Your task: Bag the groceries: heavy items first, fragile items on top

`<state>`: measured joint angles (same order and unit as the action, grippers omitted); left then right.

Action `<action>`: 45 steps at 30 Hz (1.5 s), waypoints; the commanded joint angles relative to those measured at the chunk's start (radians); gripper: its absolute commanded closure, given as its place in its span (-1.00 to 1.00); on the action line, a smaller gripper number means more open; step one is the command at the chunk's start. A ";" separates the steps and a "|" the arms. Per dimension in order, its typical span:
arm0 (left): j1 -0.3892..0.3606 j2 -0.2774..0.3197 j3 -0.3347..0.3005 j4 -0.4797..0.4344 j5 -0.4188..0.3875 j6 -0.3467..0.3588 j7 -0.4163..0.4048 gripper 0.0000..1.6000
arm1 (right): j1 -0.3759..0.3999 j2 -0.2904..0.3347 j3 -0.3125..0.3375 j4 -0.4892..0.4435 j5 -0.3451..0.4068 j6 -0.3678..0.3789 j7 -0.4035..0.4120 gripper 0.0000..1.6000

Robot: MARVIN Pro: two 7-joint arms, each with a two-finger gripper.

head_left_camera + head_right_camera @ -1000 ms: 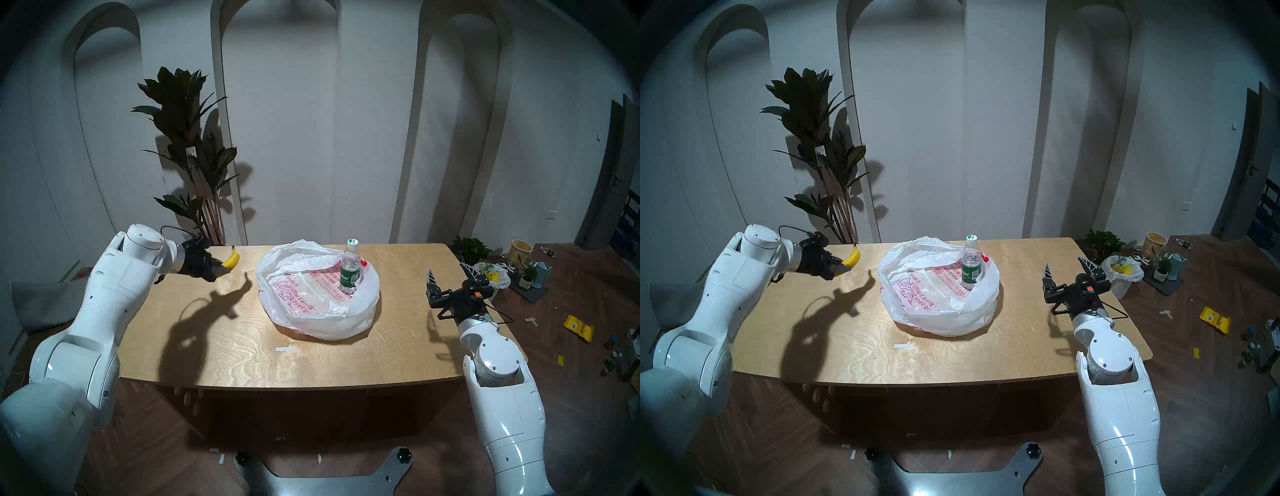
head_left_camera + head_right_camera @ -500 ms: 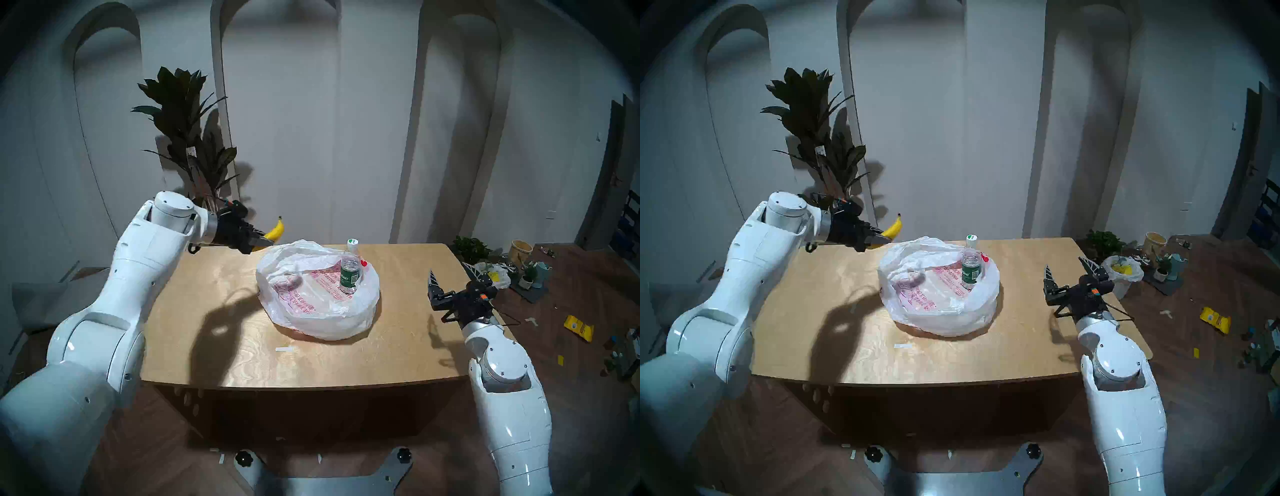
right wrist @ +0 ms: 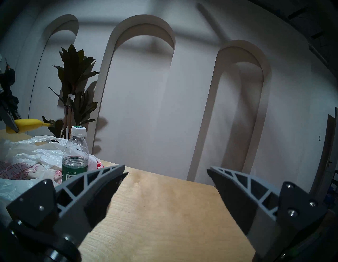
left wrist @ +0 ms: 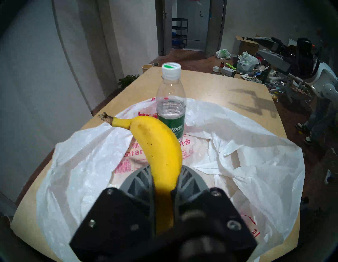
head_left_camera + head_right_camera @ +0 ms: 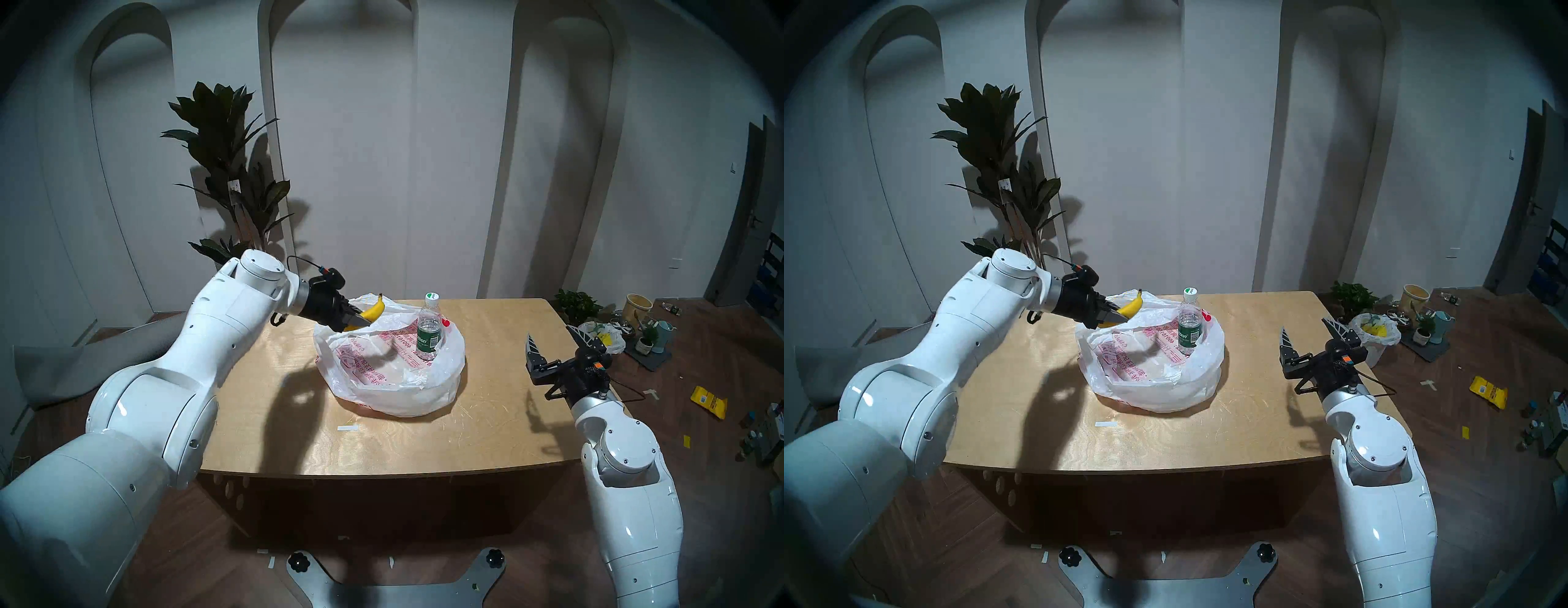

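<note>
Banana (image 5: 375, 311), clamped in left claw (image 5: 358, 321), has moved over the bag (image 5: 441, 382).

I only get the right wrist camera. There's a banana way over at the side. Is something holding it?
Observer: Yes. The left gripper is shut on the banana, pinching its lower end, with the stem end sticking out ahead.
Kid: Is it in the bag?
Observer: Not yet. In the head view it hangs in the air over the far left edge of the bag.
Kid: Is the bottle really inside the bag?
Observer: Yes. From above, the bottle stands upright inside the opened bag, near its far right rim, with plastic bunched all around it.
</note>
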<state>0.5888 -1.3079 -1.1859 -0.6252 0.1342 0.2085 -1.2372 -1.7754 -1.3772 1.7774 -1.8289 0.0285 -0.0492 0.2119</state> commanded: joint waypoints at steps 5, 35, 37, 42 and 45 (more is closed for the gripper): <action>-0.082 -0.086 0.009 0.127 -0.008 -0.077 -0.007 1.00 | -0.015 0.000 0.011 -0.074 0.021 0.048 0.014 -1.00; -0.189 -0.111 0.062 0.322 0.038 -0.305 -0.100 -1.00 | -0.032 0.000 0.028 -0.134 0.043 0.170 0.042 -1.00; -0.209 -0.102 0.028 0.321 0.013 -0.300 -0.094 -1.00 | -0.031 0.001 0.028 -0.134 0.044 0.175 0.043 -1.00; -0.231 -0.058 -0.065 0.281 -0.054 -0.286 -0.049 -1.00 | -0.029 0.002 0.028 -0.132 0.045 0.182 0.044 -1.00; -0.259 -0.033 -0.124 0.279 -0.103 -0.283 -0.019 -1.00 | -0.029 0.002 0.028 -0.132 0.046 0.188 0.045 -1.00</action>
<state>0.4318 -1.4020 -1.1906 -0.3057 0.1256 -0.0885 -1.3127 -1.8121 -1.3739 1.8062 -1.9362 0.0734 0.1430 0.2587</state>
